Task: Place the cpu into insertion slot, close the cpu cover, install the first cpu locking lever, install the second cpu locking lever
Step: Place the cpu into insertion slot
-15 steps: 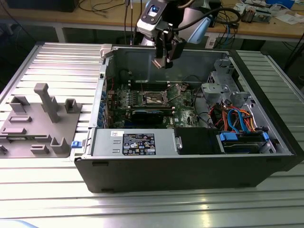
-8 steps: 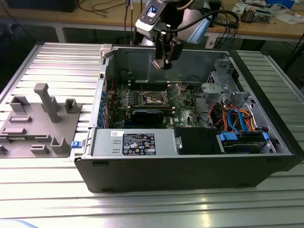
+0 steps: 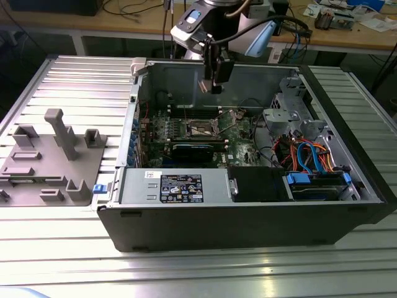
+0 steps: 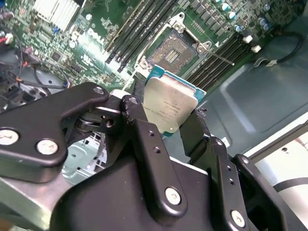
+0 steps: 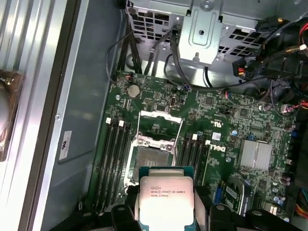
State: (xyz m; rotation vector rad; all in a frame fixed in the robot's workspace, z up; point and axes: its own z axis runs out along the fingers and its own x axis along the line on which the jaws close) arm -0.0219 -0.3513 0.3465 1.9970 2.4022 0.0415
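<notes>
My gripper [image 3: 215,87] hangs inside the open computer case, above the green board, shut on the cpu [image 4: 171,106]. The chip is a flat square with a silver-grey top and a green rim, pinched by its edges between the black fingers [image 4: 139,130]. In the first wrist view the cpu [image 5: 166,199] hovers well above the insertion slot [image 5: 150,159], a dark square socket with a silvery rim and nothing in it. In the exterior view the slot [image 3: 201,128] lies below the gripper. The cpu cover [image 5: 160,115], a thin silvery frame, is swung open at the socket's far side.
Rows of black memory slots [image 5: 111,159] flank the socket. A finned heatsink [image 5: 255,155] and a drive cage with cables [image 3: 310,164] sit to the exterior view's right. The power supply [image 3: 177,186] lines the case front. A grey fixture [image 3: 53,155] rests outside on the table.
</notes>
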